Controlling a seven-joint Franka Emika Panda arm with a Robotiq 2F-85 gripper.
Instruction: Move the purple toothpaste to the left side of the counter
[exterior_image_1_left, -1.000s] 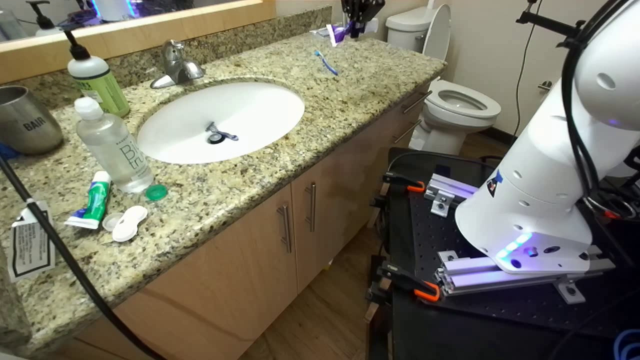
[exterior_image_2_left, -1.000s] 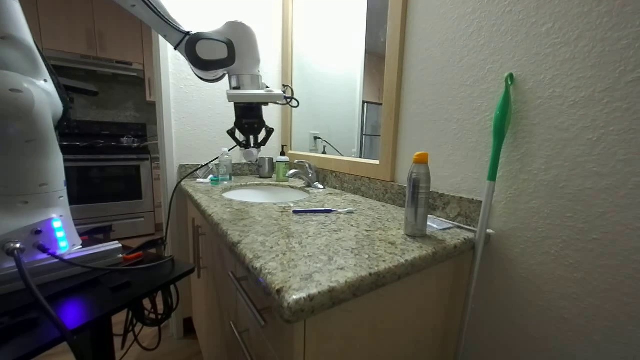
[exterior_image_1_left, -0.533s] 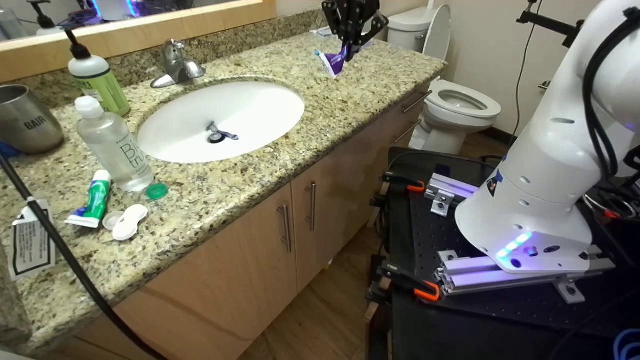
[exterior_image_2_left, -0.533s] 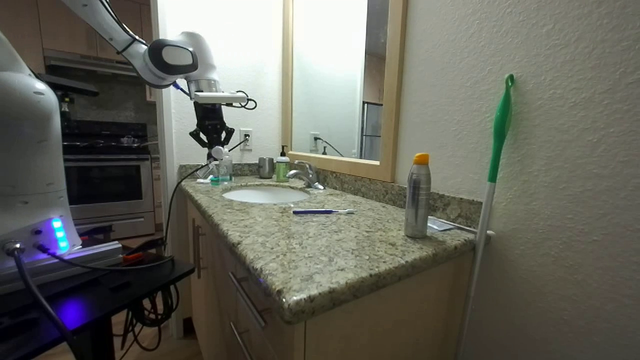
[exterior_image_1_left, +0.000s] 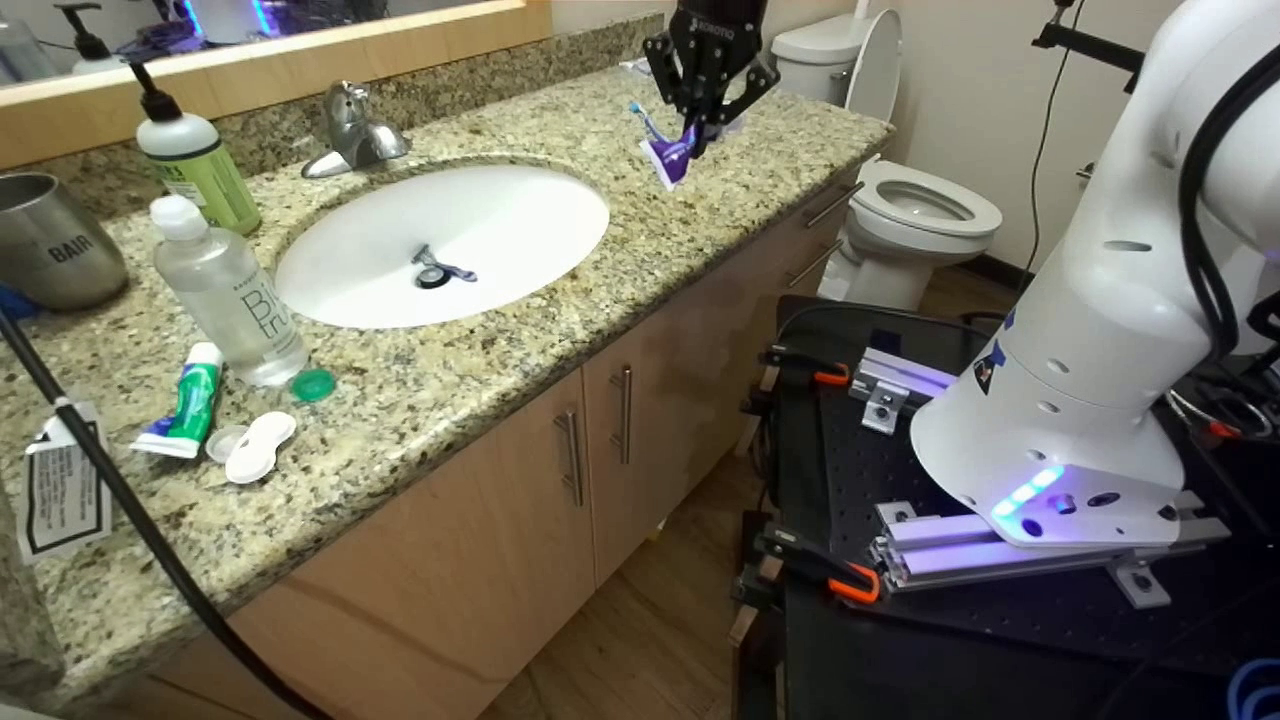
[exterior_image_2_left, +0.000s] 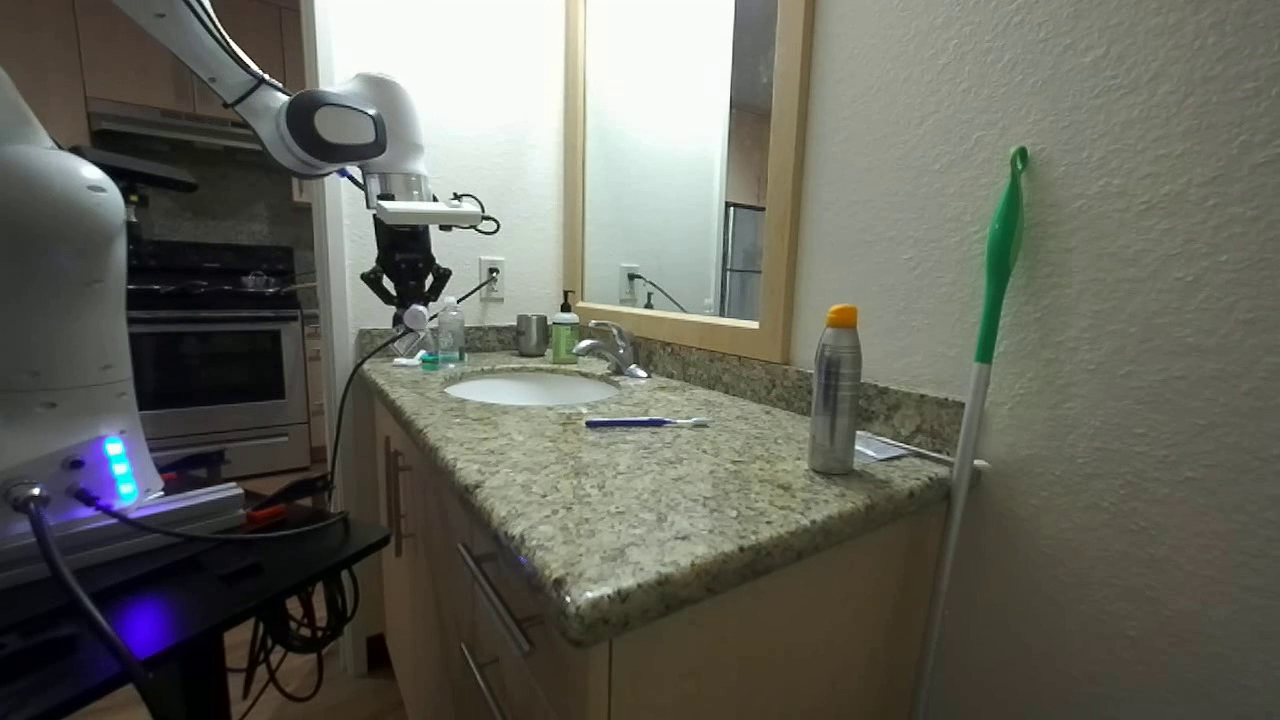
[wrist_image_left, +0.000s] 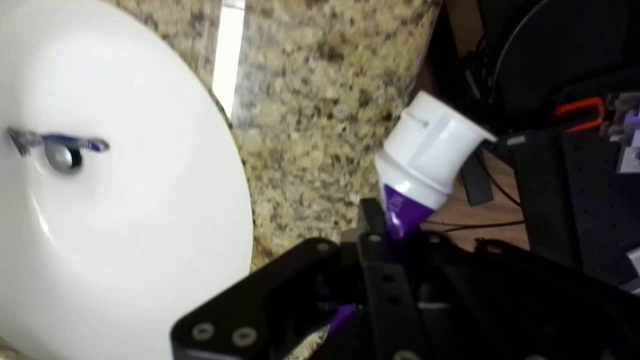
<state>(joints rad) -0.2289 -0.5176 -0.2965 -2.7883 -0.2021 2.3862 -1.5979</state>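
The purple toothpaste (exterior_image_1_left: 671, 160) is a small purple tube with a white cap. My gripper (exterior_image_1_left: 703, 135) is shut on it and holds it above the counter (exterior_image_1_left: 480, 375), on the toilet side of the sink. In an exterior view the gripper (exterior_image_2_left: 405, 310) hangs over the far front part of the counter (exterior_image_2_left: 640, 500), and the toothpaste's white cap (exterior_image_2_left: 415, 317) shows at the fingertips. In the wrist view the toothpaste (wrist_image_left: 407, 212) slants out of the fingers (wrist_image_left: 385, 237), cap outward, near the counter's front edge (wrist_image_left: 420, 60). Its middle is hidden by the fingers.
A white sink (exterior_image_1_left: 440, 245) with a razor (exterior_image_1_left: 440, 268) and a chrome faucet (exterior_image_1_left: 352, 135) lie mid-counter. A clear bottle (exterior_image_1_left: 230, 290), soap pump (exterior_image_1_left: 197, 160), steel cup (exterior_image_1_left: 55, 240) and green tube (exterior_image_1_left: 195, 400) stand beyond it. A toothbrush (exterior_image_2_left: 640, 423) and spray can (exterior_image_2_left: 835, 390) are elsewhere.
The gripper, with the toothpaste in it, has moved away from the mirror side toward the counter's front edge and come lower. The counter objects have not moved.
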